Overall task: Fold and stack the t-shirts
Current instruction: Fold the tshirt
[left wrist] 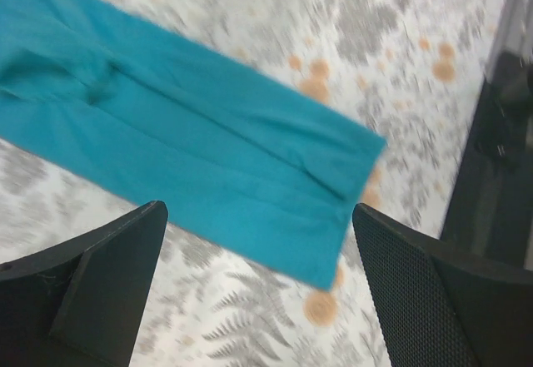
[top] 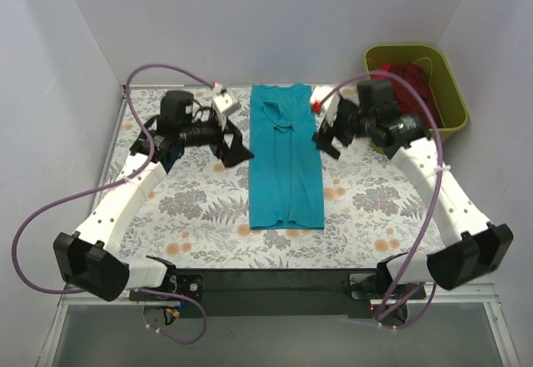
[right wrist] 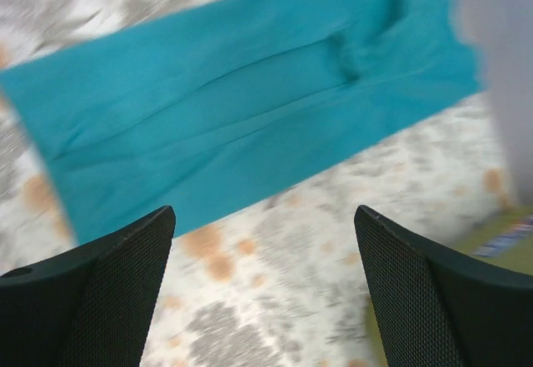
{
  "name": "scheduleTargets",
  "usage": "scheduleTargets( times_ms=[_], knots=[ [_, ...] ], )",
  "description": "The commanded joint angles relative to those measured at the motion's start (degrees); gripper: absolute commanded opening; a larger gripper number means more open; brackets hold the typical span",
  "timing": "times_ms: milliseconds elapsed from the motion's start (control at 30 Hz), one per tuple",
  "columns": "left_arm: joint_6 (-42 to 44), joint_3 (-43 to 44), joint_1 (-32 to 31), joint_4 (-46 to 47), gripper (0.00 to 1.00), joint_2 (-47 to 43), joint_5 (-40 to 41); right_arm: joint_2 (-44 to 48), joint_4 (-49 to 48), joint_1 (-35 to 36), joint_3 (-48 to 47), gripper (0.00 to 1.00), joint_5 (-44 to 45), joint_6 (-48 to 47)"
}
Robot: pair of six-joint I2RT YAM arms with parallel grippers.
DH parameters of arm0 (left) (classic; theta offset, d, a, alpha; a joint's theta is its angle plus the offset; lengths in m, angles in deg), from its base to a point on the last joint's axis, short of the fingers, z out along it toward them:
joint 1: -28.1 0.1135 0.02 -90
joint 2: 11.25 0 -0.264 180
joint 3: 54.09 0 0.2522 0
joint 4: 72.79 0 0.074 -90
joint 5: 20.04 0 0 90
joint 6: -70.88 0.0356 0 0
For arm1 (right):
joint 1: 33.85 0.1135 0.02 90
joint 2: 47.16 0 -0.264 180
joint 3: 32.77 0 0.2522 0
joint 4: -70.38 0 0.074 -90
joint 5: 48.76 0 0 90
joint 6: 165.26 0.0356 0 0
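Note:
A teal t-shirt (top: 286, 157) lies flat in the middle of the table as a long narrow strip with both sides folded in, collar at the far end. It also shows in the left wrist view (left wrist: 183, 142) and the right wrist view (right wrist: 241, 101). My left gripper (top: 235, 146) is open and empty, just left of the shirt's upper part (left wrist: 258, 292). My right gripper (top: 327, 138) is open and empty, just right of the shirt's upper part (right wrist: 262, 292). A dark maroon t-shirt (top: 410, 84) lies bunched in the olive-green bin (top: 454, 101).
The table has a floral cloth (top: 191, 209). The bin stands at the far right corner by the wall. Grey walls close in the back and sides. A dark ledge (top: 275, 280) runs along the near edge between the arm bases.

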Motion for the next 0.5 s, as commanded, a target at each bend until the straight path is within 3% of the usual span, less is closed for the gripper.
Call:
scheduleTargets(
  times_ms=[0, 33, 67, 100, 200, 300, 467],
  knots=[
    [9.96, -10.98, -4.55, -13.89, 0.94, -3.75, -5.29, 7.55, 6.94, 6.32, 13.18, 0.94, -0.98, -7.67],
    [11.71, -14.41, -6.67, -13.38, 0.93, -5.77, -4.33, 10.79, 6.86, 7.74, 20.61, 0.92, -0.20, -9.07],
    [11.82, -21.75, -9.30, -12.24, 0.93, -8.22, -2.40, 12.12, 6.25, 8.97, 23.90, 0.90, 0.68, -11.79],
    [11.90, -24.69, -14.64, -9.45, 0.91, -11.82, 0.75, 13.01, 5.81, 10.98, 26.63, 0.86, 1.56, -12.07],
    [12.17, -34.72, -22.66, -4.77, 0.85, -15.45, 4.11, 13.81, 4.05, 13.19, 34.20, 0.74, 1.22, -11.81],
    [13.48, -38.95, -25.76, -1.78, 0.76, -13.80, 6.93, 13.72, 0.03, 15.38, 38.95, 0.63, 0.60, -11.37],
    [15.50, -41.60, -26.91, 4.36, 0.67, -9.92, 10.62, 14.60, -7.81, 18.38, 47.21, 0.56, 4.46, -13.04]
  ],
)
